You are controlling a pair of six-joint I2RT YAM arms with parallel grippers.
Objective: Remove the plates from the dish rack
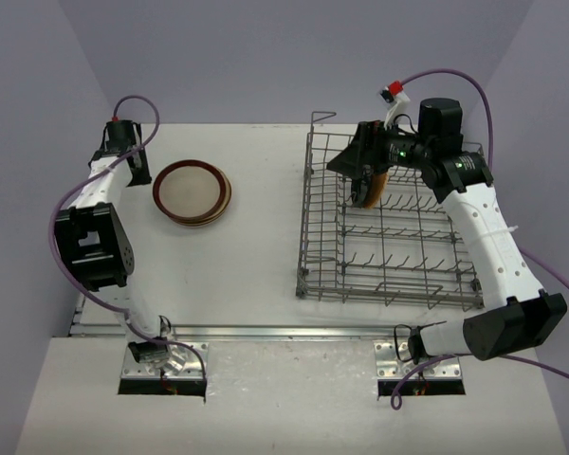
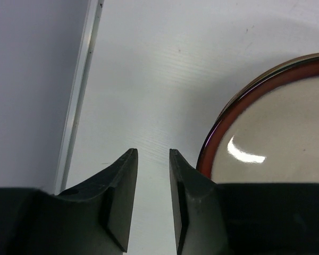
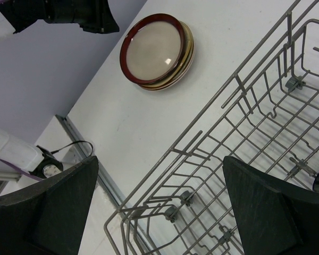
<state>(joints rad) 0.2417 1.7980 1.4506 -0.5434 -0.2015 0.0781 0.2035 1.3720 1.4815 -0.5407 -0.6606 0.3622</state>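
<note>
Frame left: left gripper (image 2: pixel 152 155), jaws a narrow slit apart, empty, just left of the stacked plates (image 1: pixel 192 192). Dish rack (image 1: pixel 305 227) at right. The right gripper (image 1: pixel 368 186) is the nearer arm. It hangs over the rack's upper middle, jaws spread wide, nothing between them in wrist view. A tan-orange plate (image 1: pixel 380 180) stands on edge directly under it, long axis roughly up-down in frame. Contact unclear.

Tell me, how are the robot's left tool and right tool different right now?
The left tool has its fingers close together with only a thin gap, while the right tool is spread wide open. The left tool sits over bare table beside the stack of plates; the right tool hangs above the dish rack. Both are black, and neither holds anything.
</note>
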